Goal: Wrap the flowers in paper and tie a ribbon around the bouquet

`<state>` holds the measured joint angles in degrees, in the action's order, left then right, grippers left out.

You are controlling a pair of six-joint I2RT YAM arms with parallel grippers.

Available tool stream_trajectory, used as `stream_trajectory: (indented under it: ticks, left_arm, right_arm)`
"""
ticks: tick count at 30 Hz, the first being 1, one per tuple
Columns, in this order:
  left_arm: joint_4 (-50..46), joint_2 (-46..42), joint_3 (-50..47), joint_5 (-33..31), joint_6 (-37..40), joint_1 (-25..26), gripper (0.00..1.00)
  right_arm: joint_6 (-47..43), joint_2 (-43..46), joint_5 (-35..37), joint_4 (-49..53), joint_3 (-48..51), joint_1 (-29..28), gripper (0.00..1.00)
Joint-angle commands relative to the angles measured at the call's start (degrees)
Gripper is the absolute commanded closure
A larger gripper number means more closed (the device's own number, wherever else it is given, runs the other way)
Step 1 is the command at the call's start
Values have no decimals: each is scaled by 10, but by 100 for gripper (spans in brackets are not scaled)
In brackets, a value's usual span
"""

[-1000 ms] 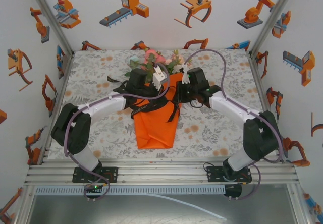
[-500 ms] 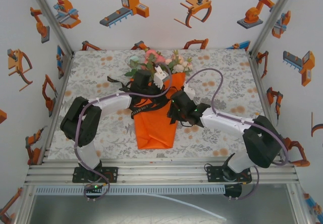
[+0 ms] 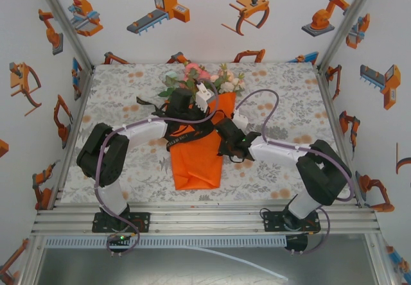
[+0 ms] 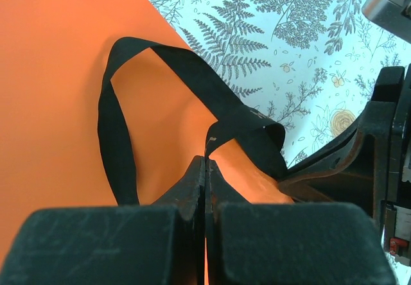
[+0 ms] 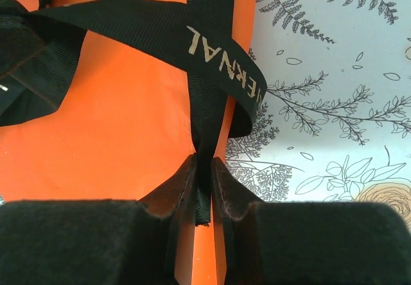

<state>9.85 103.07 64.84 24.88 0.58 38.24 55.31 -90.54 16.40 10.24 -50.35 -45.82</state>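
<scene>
Tabletop (image 3: 128,99) w/ grey leaf print carried everything. At its centre lay the bouquet (image 3: 196,163): a cone of orange paper (image 4: 58,105), narrower end toward the arms' bases, flowers (image 3: 199,76) poking out the far end near the back wall. Ribbon (image 5: 205,105), black w/ pale lettering, crossed the paper at mid-cone in 2 strands, 1 over the other, not yet drawn into a knot afaict.

Left tool (image 4: 204,169) hung over the cone's upper part. Its jaws were pressed flat together w/ a fold of ribbon nipped at the tips, and a slack loop ran from there across the paper. Right tool (image 5: 204,172) sat at the cone's right edge, jaws nearly closed, pinching 1 upright strand.

Risks, prob:
- Both grips were at the very tips, so a hard pull could slip the thin ribbon out & the crossing would fall open
- An uneven pull could drag the light cone sideways or unroll the paper, spilling the flowers
- The slack loop could snag on a tool
- The 2 tools were close together, so a bump btwn them was poss
</scene>
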Motion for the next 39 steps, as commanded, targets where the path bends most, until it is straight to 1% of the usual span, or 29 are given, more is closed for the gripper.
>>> stream_trajectory:
  ticks: [1,5,6,7,8,9,11,13,15,17,21,23,24,26,27,29,31,32,33,34,35,37,38,39]
  left_arm:
    - [7,8,19,0,-5,3,100]
    - [6,9,19,-3,-5,3,100]
    - [5,10,20,-4,-5,3,100]
    - [3,10,21,-5,-5,3,100]
    - [1,11,22,-6,-5,3,100]
    - [1,12,23,-6,-5,2,100]
    - [2,13,23,-5,-5,3,100]
    - [2,14,25,-5,-5,2,100]
    - [1,18,25,-12,-6,2,100]
    - [-5,27,35,-33,-9,2,100]
    - [-17,55,63,-87,-23,-2,89]
    - [-9,54,64,-94,-33,-4,76]
    - [4,45,57,-97,-38,-4,70]
    - [21,11,39,-103,-60,-5,64]
    - [25,-13,27,-122,-75,-5,60]
    - [10,-64,6,-194,-114,-8,55]
    - [-42,-118,-17,-298,-170,-18,55]
    - [-67,-138,-29,-345,-206,-27,56]
    - [-106,-157,-42,-395,-259,-44,57]
    - [-154,-174,-53,-425,-326,-68,58]
    - [-194,-187,-66,-436,-391,-98,59]
    - [-233,-201,-94,-428,-475,-158,60]
    - [-238,-201,-103,-412,-496,-180,61]
    - [-234,-197,-107,-386,-501,-199,61]
  right_arm:
    - [-8,27,23,5,5,0,80]
    - [-14,36,20,10,8,0,80]
    - [-17,37,18,12,8,0,78]
    - [-21,38,16,14,9,0,74]
    - [-24,39,15,16,8,0,73]
    - [-26,41,15,17,10,0,74]
    - [-32,43,12,11,12,0,90]
    - [-36,46,10,10,12,0,100]
    - [-42,51,3,14,10,0,100]
    - [-58,66,-13,18,5,0,100]
    - [-93,140,-59,21,23,0,100]
    - [-101,201,-59,20,51,0,100]
    - [-99,239,-38,25,69,0,100]
    - [-76,305,30,50,99,4,100]
    - [-61,333,60,64,110,13,100]
    - [-50,367,73,64,127,36,100]
    - [-54,378,72,52,131,53,100]
    - [-57,378,73,46,129,56,100]
    - [-61,374,74,40,127,59,100]
    - [-66,370,75,35,123,61,100]
    - [-69,363,74,31,118,63,100]
    - [-75,346,68,25,108,65,100]
    - [-75,338,63,24,104,66,100]
    - [-75,328,56,23,101,67,100]
